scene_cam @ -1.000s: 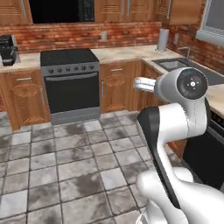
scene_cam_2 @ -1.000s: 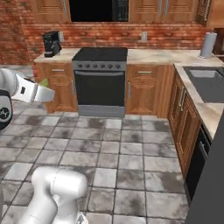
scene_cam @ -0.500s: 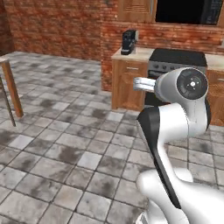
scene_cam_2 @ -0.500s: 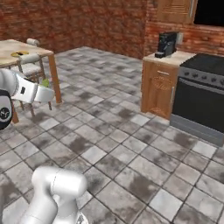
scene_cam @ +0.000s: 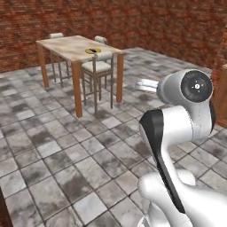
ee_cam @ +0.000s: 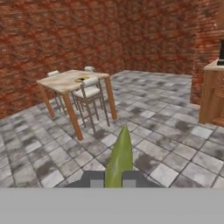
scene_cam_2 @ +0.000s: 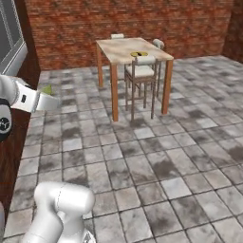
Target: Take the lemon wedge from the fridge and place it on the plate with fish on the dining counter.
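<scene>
Ahead of my claw [ee_cam: 111, 180] and off to its left, the table [ee_cam: 56, 82] is now coming into sight. A second ago the stove and cupboards were in front of me. Nothing in the room is moving. My base is turning, and my eyes are turning with it.

The plate [ee_cam: 81, 79] is sitting on the table top, toward the side nearest my claw. It is small, but I can just see the dark fish on it. A chair [ee_cam: 89, 94] is standing tucked in at that same side, right by the plate.

In the middle, my claw is squeezing the lemon [ee_cam: 119, 157]. The yellow-green wedge is sticking up between my two fingers, with its tip pointing away from me. It was in my claw through the whole turn, so I think the fridge part of the job is done.

To the right of my claw, a wooden cupboard [ee_cam: 211, 98] is sliding off to the side.

So I am carrying now. The table is well apart from my claw, with lots of floor tiles in between. I think I need to roll much closer. Then I need to reach over the chair to the plate and let the lemon go there.
</scene>
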Available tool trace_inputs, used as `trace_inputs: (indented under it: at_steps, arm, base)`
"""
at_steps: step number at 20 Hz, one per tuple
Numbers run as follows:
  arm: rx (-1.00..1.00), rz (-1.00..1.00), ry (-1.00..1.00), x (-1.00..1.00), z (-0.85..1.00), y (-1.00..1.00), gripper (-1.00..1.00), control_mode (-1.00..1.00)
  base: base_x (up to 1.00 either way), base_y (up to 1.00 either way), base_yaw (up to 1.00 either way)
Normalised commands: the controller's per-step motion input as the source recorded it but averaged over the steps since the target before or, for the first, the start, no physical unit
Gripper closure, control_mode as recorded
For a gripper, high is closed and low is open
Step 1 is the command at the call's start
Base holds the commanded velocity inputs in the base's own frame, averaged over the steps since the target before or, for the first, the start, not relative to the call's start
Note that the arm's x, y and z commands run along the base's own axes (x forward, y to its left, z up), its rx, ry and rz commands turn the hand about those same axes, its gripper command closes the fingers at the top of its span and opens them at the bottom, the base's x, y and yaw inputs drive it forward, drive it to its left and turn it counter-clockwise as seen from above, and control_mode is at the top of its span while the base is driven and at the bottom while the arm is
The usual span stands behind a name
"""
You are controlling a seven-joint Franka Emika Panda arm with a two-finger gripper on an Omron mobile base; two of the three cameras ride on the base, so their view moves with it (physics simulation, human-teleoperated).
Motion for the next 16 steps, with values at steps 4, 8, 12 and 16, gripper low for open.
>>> trace_inputs:
  at_steps: [4, 8, 12, 16]
  arm:
    - [0.0, 0.0, 0.0, 0.0, 0.0, 0.0, 1.0, 1.0]
    - [0.0, 0.0, 0.0, 0.0, 0.0, 0.0, 1.0, 1.0]
    - [0.0, 0.0, 0.0, 0.0, 0.0, 0.0, 1.0, 1.0]
    - [0.0, 0.0, 0.0, 0.0, 0.0, 0.0, 1.0, 1.0]
  base:
    - [1.0, 0.0, 0.62]
    - [1.0, -0.11, 0.37]
    - [1.0, -0.79, 0.08]
    - [1.0, -1.0, -0.16]
